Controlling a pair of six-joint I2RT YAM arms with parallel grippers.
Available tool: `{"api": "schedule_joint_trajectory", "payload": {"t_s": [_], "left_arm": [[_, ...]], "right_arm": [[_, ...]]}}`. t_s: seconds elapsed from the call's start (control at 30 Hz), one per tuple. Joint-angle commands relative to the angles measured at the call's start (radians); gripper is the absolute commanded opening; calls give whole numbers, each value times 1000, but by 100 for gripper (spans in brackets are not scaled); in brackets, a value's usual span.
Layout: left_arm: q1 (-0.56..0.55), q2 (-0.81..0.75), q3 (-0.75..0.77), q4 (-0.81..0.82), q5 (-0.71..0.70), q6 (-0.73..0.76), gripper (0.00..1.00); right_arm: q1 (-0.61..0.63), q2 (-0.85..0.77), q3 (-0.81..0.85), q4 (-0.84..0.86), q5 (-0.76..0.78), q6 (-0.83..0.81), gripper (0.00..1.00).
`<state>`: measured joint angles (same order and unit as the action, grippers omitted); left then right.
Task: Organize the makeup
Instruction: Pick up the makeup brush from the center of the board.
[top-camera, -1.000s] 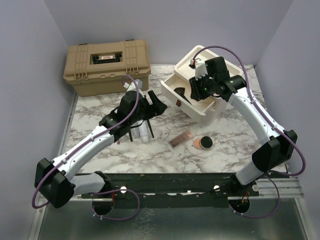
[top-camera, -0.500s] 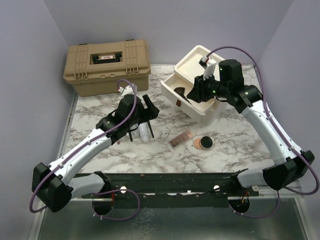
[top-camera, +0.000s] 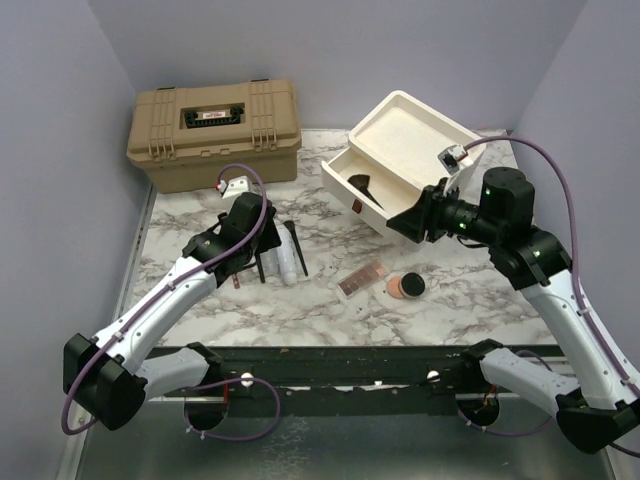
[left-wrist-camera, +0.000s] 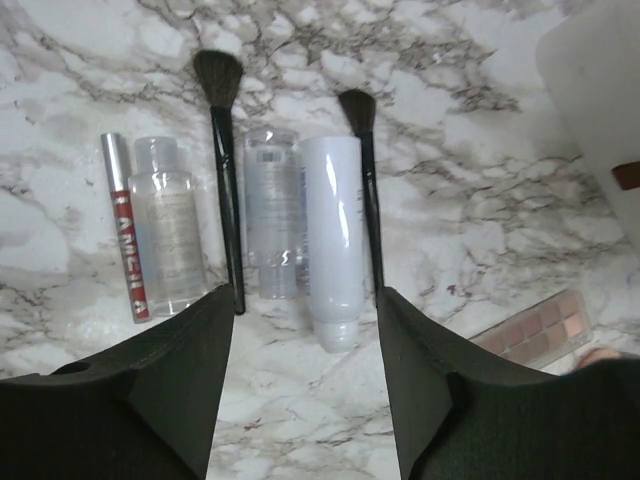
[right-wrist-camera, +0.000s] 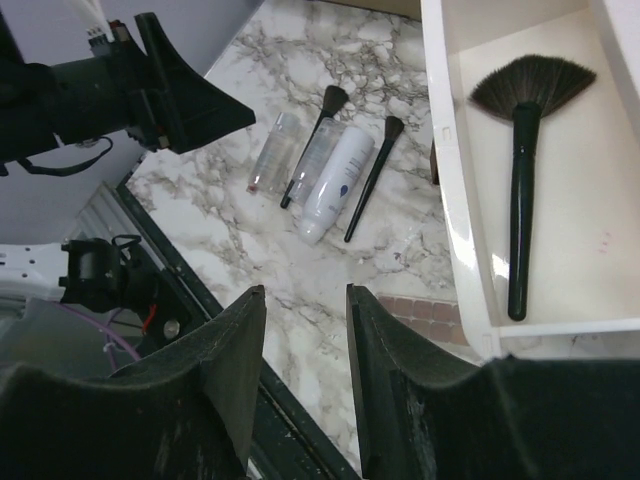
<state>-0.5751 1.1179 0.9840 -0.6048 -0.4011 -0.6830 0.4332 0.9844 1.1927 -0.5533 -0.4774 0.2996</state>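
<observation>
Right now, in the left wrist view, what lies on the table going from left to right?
red tube → clear bottle → left brush → clear tube → white tube → right brush → palette

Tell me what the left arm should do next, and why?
Probably lower the left end effector a good way onto the white tube and close on it. The end effector is open and empty, hanging well above the tube, whose cap end lies between the two fingers. A fan brush already lies in the open drawer, so the tube likely goes there too.
</observation>
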Motion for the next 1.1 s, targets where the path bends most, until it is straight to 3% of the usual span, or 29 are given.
{"api": "schedule_joint_trajectory", "payload": {"t_s": [0.0, 0.27, 1.07], "left_arm": [[7, -20, -79, -67, 18, -11, 59], [9, 37, -131, -60, 44, -19, 47], [9, 112, -284, 93, 81, -56, 38]], "right_arm": [[9, -79, 0, -26, 31, 60, 45], [8, -67, 50, -75, 95, 28, 46], [9, -85, 12, -52, 165, 74, 46]]}}
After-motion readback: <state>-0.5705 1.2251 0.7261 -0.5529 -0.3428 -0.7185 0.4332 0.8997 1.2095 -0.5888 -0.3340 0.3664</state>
